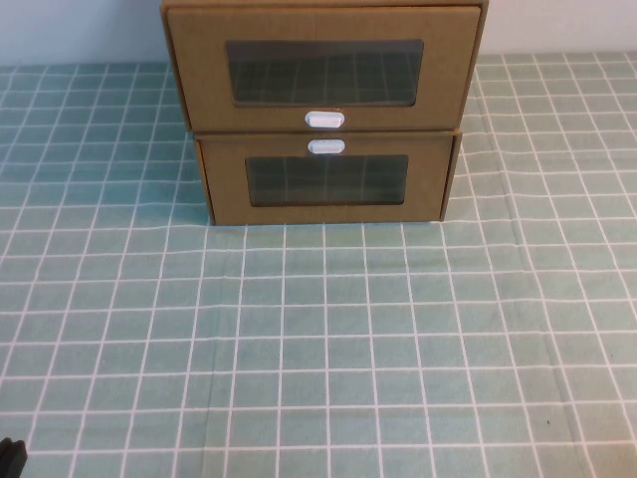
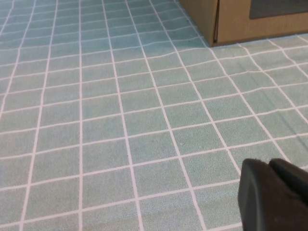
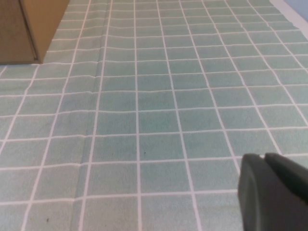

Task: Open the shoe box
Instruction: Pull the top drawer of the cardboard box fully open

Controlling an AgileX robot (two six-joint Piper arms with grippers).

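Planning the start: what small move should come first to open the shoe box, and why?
Likely open the right gripper and reach for the closed lower brown cardboard box's white oval handle: it and the left gripper hover shut, short of the box.

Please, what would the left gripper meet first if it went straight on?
The left gripper, low over the cloth, would probably meet only open cloth, though depth is unclear. The right gripper hovers right of the box.

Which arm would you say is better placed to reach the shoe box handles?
Left, narrowly: left gripper and right gripper both park shut above the cloth, but left's view shows more of the shoe box front.
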